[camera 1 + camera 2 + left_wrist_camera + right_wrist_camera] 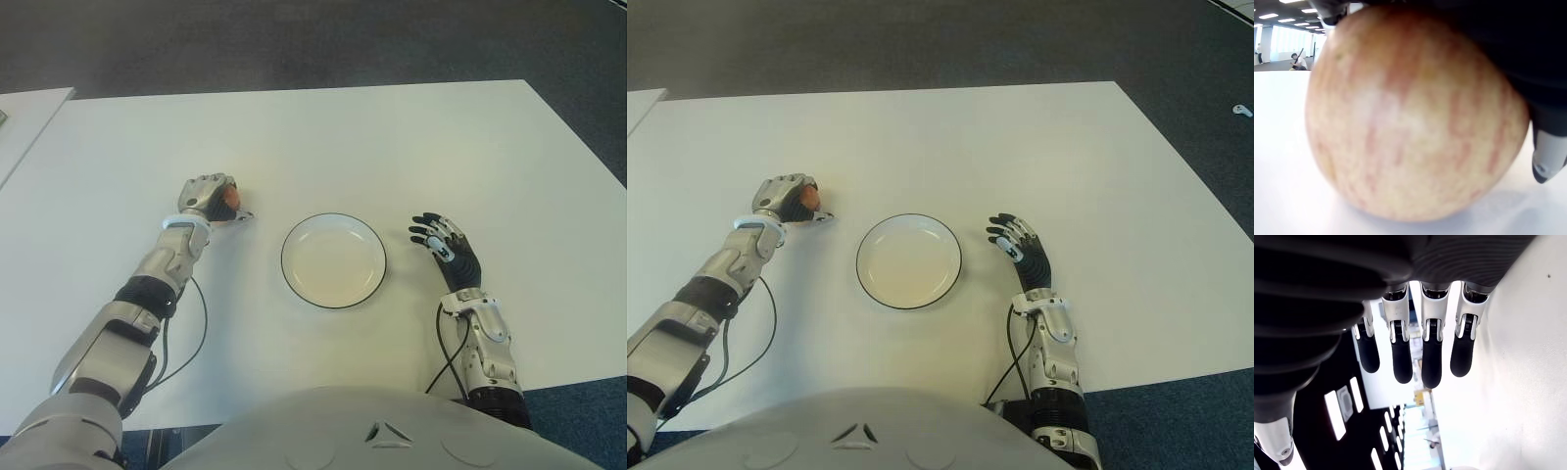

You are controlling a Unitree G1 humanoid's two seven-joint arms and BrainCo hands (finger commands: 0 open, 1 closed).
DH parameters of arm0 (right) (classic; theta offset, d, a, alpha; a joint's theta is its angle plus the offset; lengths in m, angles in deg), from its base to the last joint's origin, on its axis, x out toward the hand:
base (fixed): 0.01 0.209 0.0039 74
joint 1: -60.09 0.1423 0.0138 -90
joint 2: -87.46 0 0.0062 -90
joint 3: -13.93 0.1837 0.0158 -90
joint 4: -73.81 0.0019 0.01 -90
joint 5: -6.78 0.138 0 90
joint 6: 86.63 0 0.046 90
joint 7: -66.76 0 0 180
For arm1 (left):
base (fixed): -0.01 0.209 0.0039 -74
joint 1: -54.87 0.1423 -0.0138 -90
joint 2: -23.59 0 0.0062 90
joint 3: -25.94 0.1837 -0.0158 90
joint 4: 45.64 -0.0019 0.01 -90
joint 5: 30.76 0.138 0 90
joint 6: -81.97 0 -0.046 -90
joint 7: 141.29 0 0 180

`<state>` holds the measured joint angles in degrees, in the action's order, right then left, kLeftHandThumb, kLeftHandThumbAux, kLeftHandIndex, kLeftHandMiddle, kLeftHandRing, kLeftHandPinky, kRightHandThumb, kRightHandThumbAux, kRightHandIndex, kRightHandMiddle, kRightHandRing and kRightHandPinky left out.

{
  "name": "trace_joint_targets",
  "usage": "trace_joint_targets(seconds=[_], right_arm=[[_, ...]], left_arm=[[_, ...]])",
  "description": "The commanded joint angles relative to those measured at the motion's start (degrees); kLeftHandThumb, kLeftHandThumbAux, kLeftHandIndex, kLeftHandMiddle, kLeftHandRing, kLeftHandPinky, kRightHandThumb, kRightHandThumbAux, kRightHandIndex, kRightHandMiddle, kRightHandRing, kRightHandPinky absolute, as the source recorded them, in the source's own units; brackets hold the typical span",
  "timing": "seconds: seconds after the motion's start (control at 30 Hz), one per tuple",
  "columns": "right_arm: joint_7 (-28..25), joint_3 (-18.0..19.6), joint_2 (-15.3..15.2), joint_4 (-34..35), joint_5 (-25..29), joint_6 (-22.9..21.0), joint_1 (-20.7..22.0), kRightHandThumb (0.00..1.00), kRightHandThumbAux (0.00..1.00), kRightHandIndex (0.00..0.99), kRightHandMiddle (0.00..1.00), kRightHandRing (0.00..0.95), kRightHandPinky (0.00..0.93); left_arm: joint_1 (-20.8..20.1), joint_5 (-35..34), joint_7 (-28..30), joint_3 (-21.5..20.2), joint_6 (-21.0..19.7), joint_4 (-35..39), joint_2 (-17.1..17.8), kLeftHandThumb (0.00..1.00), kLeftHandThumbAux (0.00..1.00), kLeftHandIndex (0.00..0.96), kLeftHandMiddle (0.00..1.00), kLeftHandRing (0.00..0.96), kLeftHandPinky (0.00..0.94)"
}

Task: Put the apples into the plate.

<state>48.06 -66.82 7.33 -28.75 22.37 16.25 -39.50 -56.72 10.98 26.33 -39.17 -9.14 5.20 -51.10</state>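
Apple (228,200), one, clasped in left hand (208,199) on desk (392,147), centre-left of frame; plate (333,260) empty, transfer pending; right hand (443,248) released beside plate.

One apple (227,201) shows, well to the left of the plate, inside the curled fingers of the left hand (208,197). One plate (333,260), white with a dark rim, lies on one white table (392,147). Two robot hands are in view: the second, the right hand (443,245), is just right of the plate, fingers spread
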Motion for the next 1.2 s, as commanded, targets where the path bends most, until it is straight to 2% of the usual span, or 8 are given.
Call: trace_joint_targets(seconds=[0.03, 0.77, 1.1, 1.2], right_arm=[[0.63, -0.17, 0.04, -1.79, -0.6, -2.74, -1.79, 0.322, 0.613, 0.251, 0.311, 0.311, 0.322], [0.59, 0.06, -0.07, -1.37, -0.09, -3.21, -2.1, 0.32, 0.62, 0.264, 0.316, 0.315, 0.324], [0.13, 0.52, -0.62, -0.43, 0.79, -4.35, -2.65, 0.336, 0.639, 0.265, 0.322, 0.321, 0.328], [0.2, 0.8, -0.69, -0.42, 0.83, -4.52, -2.6, 0.337, 0.642, 0.263, 0.323, 0.322, 0.328]], left_arm=[[4.16, 0.39, 3.71, 1.69, -1.15, -1.92, -0.57, 0.745, 0.693, 0.444, 0.783, 0.79, 0.791], [5.37, -0.1, 5.53, 1.86, -0.58, 0.22, -0.08, 0.747, 0.693, 0.444, 0.799, 0.808, 0.802], [6.65, -0.13, 5.59, 1.27, -1.97, 3.46, 0.13, 0.747, 0.693, 0.444, 0.8, 0.806, 0.809], [7.0, -1.57, 6.02, -1.91, -0.85, 9.13, 3.63, 0.747, 0.694, 0.444, 0.802, 0.809, 0.811]])
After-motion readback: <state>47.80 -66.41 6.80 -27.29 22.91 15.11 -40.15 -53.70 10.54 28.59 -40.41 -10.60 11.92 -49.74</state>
